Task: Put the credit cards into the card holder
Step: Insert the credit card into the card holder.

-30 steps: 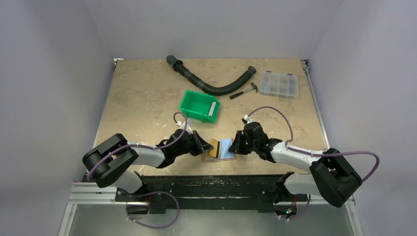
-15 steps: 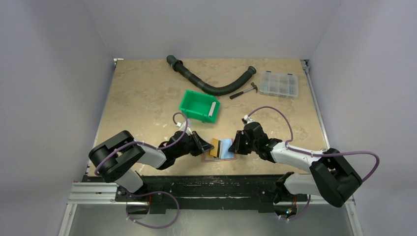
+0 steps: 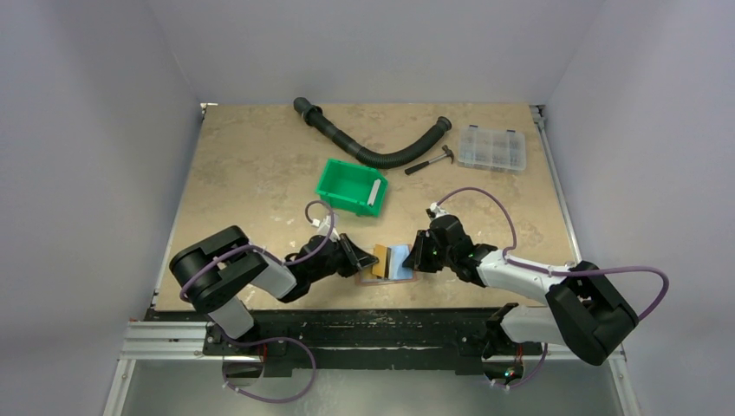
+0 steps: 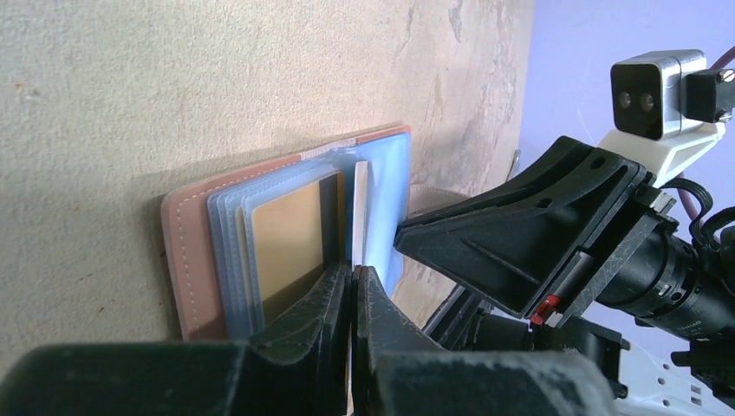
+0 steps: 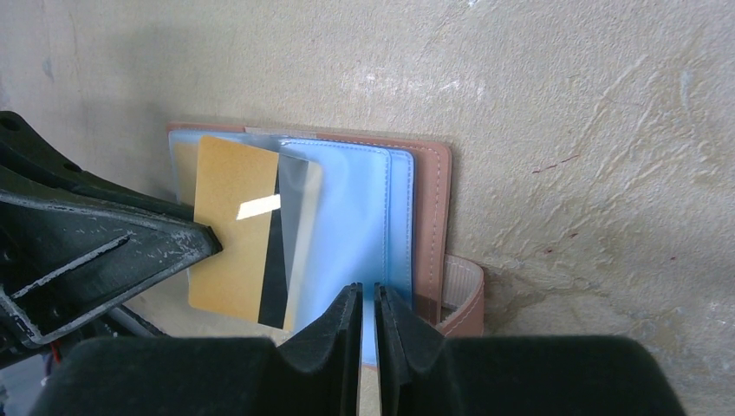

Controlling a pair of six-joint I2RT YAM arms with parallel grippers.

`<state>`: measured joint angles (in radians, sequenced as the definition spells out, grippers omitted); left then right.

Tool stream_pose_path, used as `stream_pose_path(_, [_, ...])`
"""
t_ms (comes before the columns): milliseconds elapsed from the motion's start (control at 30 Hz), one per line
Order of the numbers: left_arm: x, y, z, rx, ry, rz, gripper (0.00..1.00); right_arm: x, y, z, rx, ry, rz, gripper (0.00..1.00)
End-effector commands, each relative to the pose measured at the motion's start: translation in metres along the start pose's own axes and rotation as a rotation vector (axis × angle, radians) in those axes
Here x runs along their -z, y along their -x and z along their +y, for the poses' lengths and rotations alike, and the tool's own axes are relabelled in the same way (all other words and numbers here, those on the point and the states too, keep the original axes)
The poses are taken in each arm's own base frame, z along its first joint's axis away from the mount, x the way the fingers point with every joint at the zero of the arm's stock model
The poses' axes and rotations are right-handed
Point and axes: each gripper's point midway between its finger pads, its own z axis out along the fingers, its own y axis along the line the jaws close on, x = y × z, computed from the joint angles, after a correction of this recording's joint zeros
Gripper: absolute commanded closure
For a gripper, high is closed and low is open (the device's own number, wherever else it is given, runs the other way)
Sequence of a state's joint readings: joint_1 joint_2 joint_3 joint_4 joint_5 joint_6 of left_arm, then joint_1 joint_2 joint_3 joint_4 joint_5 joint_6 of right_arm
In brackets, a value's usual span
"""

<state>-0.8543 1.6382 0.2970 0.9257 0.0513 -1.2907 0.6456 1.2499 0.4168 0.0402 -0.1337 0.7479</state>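
Card holder (image 3: 386,280) lies open on the surface (image 3: 260,173) at the near edge, between the arms. Left pincer (image 3: 361,257) is at its left side and right pincer (image 3: 419,257) at its right. The yellow-gold card (image 3: 380,257) sits over the left half, beside a light blue page (image 3: 400,260).

Left wrist: fingers are pressed together on a thin pale edge (image 4: 360,208). I judge this to be the yellow-gold card, gripped flat so it can slide along the pages, but I am not certain.

Right wrist: the right fingers are all but closed, over the near edge of the light blue page, likely to steady the card holder against the push. The card's dark-striped edge is uncovered above the page, so it looks not yet inserted. Whether the light blue card is inside that page cannot be told.
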Motion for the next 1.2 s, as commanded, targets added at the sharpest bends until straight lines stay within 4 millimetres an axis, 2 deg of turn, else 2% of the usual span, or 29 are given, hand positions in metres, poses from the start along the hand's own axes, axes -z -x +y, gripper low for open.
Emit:
stream_pose_path(0, [0.002,0.009,-0.012,0.008,-0.058,-0.062,1.0,-0.003,-0.006,-0.011,0.005,-0.038,0.012,0.81])
stream_pose_path(167, [0.005,0.014,-0.014,0.054,-0.095,-0.102,1.0,-0.003,-0.006,-0.011,0.005,-0.037,0.013,0.82])
stream_pose_path(933, [0.0,-0.004,-0.024,0.125,-0.191,-0.171,1.0,-0.002,-0.008,-0.009,-0.004,-0.022,0.019,0.82])
stream_pose_path(1100, [-0.011,-0.018,-0.011,0.033,-0.069,-0.145,1.0,-0.001,-0.009,-0.009,-0.001,-0.016,0.017,0.82])
stream_pose_path(1167, [-0.014,-0.018,-0.016,-0.008,-0.032,-0.143,1.0,0.001,-0.009,-0.008,0.0,-0.009,0.016,0.82])
